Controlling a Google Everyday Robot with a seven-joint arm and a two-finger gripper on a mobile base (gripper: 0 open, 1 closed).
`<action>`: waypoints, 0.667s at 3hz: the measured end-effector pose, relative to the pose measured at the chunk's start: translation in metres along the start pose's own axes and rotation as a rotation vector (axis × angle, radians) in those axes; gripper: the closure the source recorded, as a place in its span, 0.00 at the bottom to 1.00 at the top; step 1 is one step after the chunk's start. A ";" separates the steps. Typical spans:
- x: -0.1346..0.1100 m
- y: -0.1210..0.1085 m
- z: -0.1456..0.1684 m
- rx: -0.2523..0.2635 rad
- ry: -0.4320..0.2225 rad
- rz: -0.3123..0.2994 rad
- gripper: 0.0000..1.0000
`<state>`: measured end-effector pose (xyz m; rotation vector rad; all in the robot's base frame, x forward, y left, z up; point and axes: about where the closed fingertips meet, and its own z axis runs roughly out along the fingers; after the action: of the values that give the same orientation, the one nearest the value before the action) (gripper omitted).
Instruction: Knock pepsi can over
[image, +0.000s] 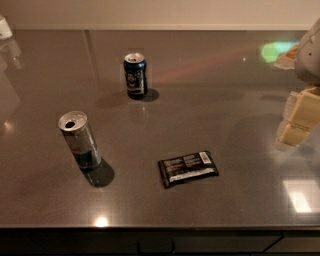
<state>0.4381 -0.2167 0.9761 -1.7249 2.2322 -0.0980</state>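
The pepsi can (135, 75), short and dark blue with a silver top and a pale round logo, stands upright at the back middle of the grey steel table (225, 90). My gripper (297, 120) is at the right edge of the view, pale yellowish fingers pointing down over the table. It is far to the right of the can and a little nearer to me, touching nothing.
A taller slim silver can (80, 140) with blue and red marks stands upright at the front left. A flat black snack packet (188, 168) lies in the front middle. A pale object (4, 27) sits at the far left back corner.
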 end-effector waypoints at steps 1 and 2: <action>-0.001 -0.001 -0.001 0.003 -0.006 -0.001 0.00; -0.010 -0.006 0.001 0.003 -0.029 -0.024 0.00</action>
<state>0.4460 -0.2086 0.9786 -1.7404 2.1900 -0.0807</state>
